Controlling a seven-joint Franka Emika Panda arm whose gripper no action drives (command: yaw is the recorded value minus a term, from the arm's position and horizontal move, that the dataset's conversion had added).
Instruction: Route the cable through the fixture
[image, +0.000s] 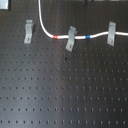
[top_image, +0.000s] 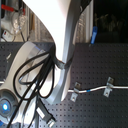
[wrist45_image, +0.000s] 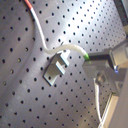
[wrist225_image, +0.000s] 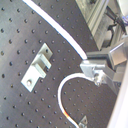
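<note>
A white cable (image: 50, 34) runs across the black perforated bench (image: 60, 95) in the first exterior view, passing the middle fixture (image: 71, 38) and the right-hand clip (image: 111, 33). In the first wrist view, the hand (wrist45_image: 102, 67) is clamped partway along the cable.

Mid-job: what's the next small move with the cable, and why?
Probably ease the fingers toward the fixture and lower the cable into its slot: in the second wrist view the held cable loops beside the fixture, not in it.
</note>
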